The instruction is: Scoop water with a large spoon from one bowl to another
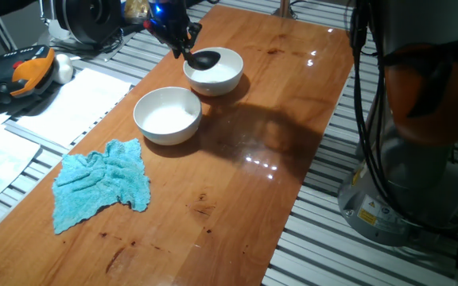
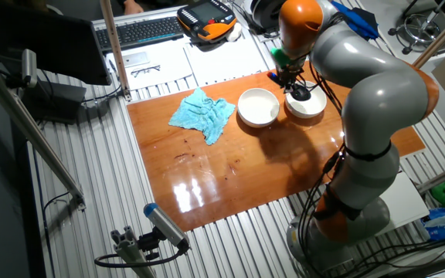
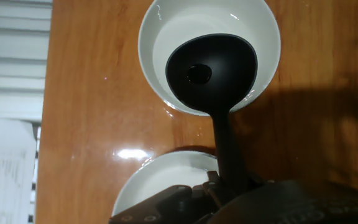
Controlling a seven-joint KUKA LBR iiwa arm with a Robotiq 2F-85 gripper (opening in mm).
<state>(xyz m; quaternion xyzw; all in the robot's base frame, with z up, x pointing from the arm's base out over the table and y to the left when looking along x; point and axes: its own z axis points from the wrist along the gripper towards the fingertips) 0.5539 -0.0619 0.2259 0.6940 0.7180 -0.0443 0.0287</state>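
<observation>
Wooden table (image 1: 293,159) on a slatted aluminium bench, with two white bowls, a cloth and papers beside it.
The jaws (image 1: 177,36) are clenched on the spoon (image 3: 211,73) by its thin handle, so that the deep round cup hangs level over the far bowl (image 1: 227,79), probably to dip or lift without spilling. The cup is matt black plastic with a small wet glint at its bottom; whether it touches the water (image 3: 166,62) cannot be told. Both bowls are smooth, glazed and round; the near bowl (image 1: 168,115) stands just beside the far one, keeping the transfer short. A crumpled blue cloth (image 1: 102,187), soft and looped, lies near the bowls, presumably for drips.
</observation>
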